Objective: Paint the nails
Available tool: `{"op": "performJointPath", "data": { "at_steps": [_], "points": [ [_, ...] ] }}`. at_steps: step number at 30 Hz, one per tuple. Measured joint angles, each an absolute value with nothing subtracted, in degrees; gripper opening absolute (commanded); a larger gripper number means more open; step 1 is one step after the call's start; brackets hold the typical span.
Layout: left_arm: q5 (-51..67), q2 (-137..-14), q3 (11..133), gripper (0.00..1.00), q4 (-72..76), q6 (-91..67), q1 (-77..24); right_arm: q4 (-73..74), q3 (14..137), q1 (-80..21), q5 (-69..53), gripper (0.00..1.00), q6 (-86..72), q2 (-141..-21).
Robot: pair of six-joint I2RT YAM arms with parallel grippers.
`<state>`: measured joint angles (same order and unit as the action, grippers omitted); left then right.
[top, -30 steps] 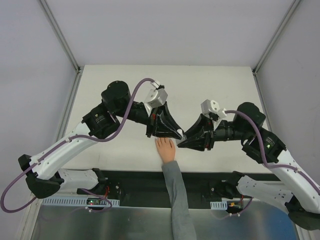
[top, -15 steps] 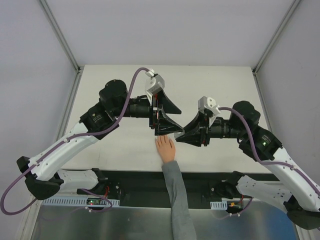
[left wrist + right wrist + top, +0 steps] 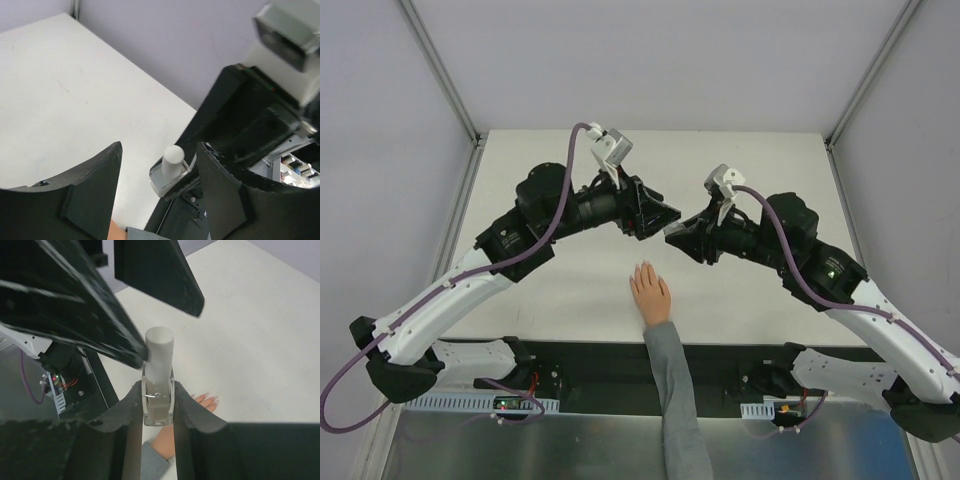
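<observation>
Bottle (image 3: 158, 411), small, clear glass, with white cylindrical cap (image 3: 159, 351): stood upright between the fingers of the right gripper (image 3: 158, 389), which were clamped on the glass body from both sides. The cap rose free above the fingertips. The item was carried in the air over the white table (image 3: 760, 170), not resting on it.

Left gripper (image 3: 159, 148): jaws stood apart, nothing grasped. In its own wrist view the two black fingers framed the bottle's cap, which lay beyond the gap. In the right wrist view one of those fingers reached just beside the cap, and whether it touched could not be told. The other stood well clear above it.

Arms, overhead view: both grippers were raised and faced each other tip to tip over the middle of the table, the left coming from the left and the right from the right. A purple cable (image 3: 565, 200) looped along the left arm.

Hand (image 3: 650, 293), pale peach-pink: lay flat on the table near its front edge, fingers together and pointing away from the arm bases. A grey sleeve (image 3: 672, 400) ran back between the bases.

Nails (image 3: 642, 269): sat at the fingertips, hardly told from the skin overhead. They lay on the near side of both grippers and apart from them. In the right wrist view a few pale fingertips showed below the bottle.
</observation>
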<state>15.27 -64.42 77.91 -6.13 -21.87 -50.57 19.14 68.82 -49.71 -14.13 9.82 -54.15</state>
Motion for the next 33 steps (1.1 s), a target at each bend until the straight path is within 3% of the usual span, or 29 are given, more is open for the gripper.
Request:
{"op": "performJointPath", "data": {
  "at_steps": [1,13,19,26,30,31,32,33],
  "points": [
    [14.44,-65.36,77.93,0.57,-6.63,-22.31,-50.57,19.11,69.17,-50.17,-12.80,0.00,9.72,-54.48],
    [14.50,-69.56,78.65,0.00,-7.49,-24.32,-51.42,20.08,69.80,-52.62,-1.69,0.01,9.63,-55.35],
    [30.41,-72.69,80.93,0.00,-6.57,-23.20,-48.58,20.43,68.14,-50.83,-7.11,0.00,10.35,-52.21],
    [55.22,-71.94,80.51,0.00,-1.76,-22.96,-47.97,13.85,64.12,-40.40,-48.12,0.01,3.29,-50.00],
    [59.90,-70.04,78.26,0.00,0.47,-22.94,-48.77,7.81,61.54,-40.64,-57.14,0.01,0.08,-50.19],
    [60.47,-70.06,78.04,0.02,0.86,-23.00,-48.82,7.31,61.21,-40.64,-57.87,0.00,-0.34,-50.13],
    [60.73,-70.08,77.95,0.12,1.13,-23.07,-48.80,7.14,61.08,-40.64,-58.00,0.00,-0.49,-50.09],
    [60.90,-70.08,77.93,0.39,1.23,-23.18,-48.77,7.07,61.06,-40.64,-57.91,0.01,-0.54,-50.09]
  ]
}}
